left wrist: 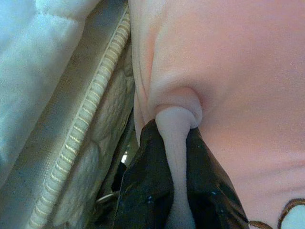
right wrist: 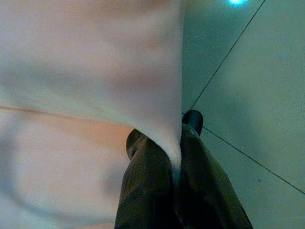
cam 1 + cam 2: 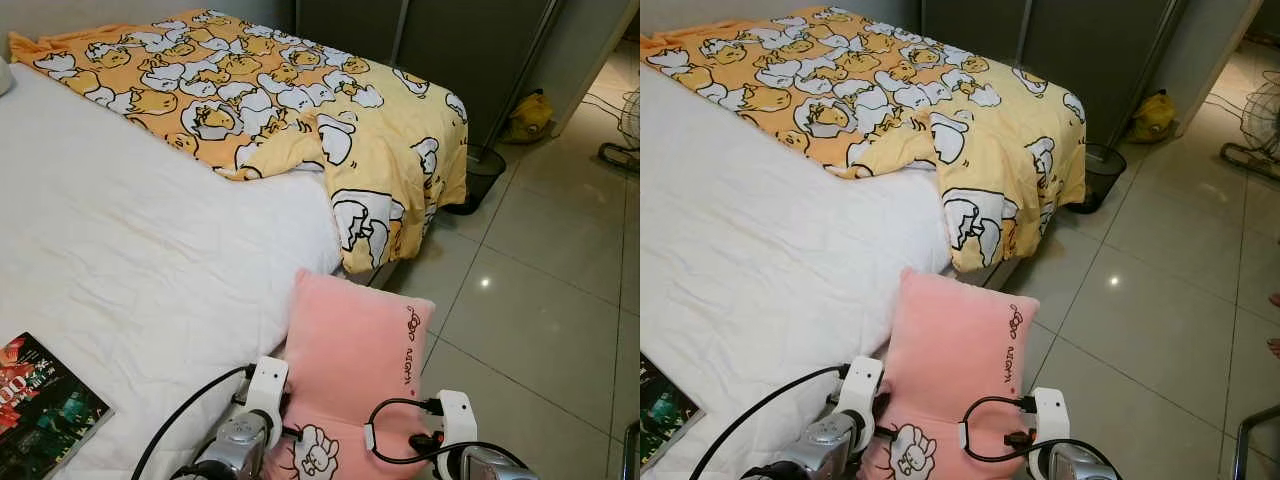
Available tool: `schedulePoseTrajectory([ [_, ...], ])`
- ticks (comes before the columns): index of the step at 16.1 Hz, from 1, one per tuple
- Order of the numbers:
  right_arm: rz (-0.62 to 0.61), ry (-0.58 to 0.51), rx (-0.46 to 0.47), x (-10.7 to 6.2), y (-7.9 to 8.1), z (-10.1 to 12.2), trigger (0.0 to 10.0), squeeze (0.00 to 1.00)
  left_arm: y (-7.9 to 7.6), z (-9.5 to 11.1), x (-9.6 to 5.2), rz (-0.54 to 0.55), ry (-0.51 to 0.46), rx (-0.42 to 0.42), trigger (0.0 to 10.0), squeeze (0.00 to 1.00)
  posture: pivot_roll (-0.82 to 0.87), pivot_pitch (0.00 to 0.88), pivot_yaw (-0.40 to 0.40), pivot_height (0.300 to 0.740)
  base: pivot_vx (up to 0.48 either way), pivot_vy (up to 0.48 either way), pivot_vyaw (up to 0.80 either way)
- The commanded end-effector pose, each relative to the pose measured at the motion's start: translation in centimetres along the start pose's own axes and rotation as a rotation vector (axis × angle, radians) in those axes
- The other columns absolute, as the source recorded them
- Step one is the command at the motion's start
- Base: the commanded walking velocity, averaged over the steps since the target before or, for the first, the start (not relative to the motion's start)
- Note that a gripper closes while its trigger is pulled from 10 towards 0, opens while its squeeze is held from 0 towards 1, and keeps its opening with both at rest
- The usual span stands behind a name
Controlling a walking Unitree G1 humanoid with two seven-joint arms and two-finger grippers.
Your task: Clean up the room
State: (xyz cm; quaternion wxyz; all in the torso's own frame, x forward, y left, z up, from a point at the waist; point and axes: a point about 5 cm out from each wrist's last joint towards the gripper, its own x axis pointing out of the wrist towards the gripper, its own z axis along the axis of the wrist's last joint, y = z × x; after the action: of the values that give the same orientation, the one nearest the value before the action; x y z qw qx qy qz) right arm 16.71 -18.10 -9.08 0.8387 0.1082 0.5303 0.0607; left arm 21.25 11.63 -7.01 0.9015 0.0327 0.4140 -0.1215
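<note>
Down at the foot of the head views, both arms hold a pink pillow (image 3: 355, 365) upright just beside the edge of the bed (image 3: 150, 260), over the tiled floor (image 3: 540, 320). The pillow bears a small line of embroidered writing near its right side and a cartoon figure near its lower edge.

The left gripper (image 1: 178, 138) is clamped on the pillow: in the left wrist view a fold of pink fabric is pinched between its two black fingers (image 1: 143, 186), and the quilted side of the mattress (image 1: 90, 129) runs just alongside. The right gripper (image 2: 178, 143) is likewise closed on the pillow's other edge, the cloth squeezed between its fingers (image 2: 147, 181), with floor tiles beyond. In the head views the silver wrists and their white camera blocks, with black cables looping from them, sit on either side of the pillow's lower part.

On the bed, a white sheet covers most of the mattress. A yellow blanket (image 3: 270, 100) printed with cartoon egg figures lies crumpled across the far end and hangs over the corner toward the floor. A magazine (image 3: 40, 410) lies on the sheet near the robot's left.

Farther off, a dark mesh bin (image 3: 478, 178) stands on the floor by the bed's far corner, a yellow bag (image 3: 528, 115) sits beyond it against a dark wardrobe, and part of a fan (image 3: 1255, 125) shows at the right.
</note>
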Motion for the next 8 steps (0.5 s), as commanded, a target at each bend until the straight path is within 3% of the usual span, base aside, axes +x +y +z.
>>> schedulePoseTrajectory([
  [1, -0.199, 0.052, -0.025, -2.05, -5.25, -1.03, 10.0, 0.0, 3.85, 0.58, -0.45, 0.149, -0.011, 0.002, 10.0, 0.0, 0.06, 0.0, -0.045, 0.74, 0.0, 0.0, 0.0],
  [8, -0.196, 0.035, -0.08, -1.89, -4.99, -0.15, 10.0, 0.0, 3.82, 1.23, -0.33, 0.141, -0.025, 0.021, 10.0, 0.0, 0.06, 0.0, -0.043, 0.74, 0.0, 0.0, 0.0],
])
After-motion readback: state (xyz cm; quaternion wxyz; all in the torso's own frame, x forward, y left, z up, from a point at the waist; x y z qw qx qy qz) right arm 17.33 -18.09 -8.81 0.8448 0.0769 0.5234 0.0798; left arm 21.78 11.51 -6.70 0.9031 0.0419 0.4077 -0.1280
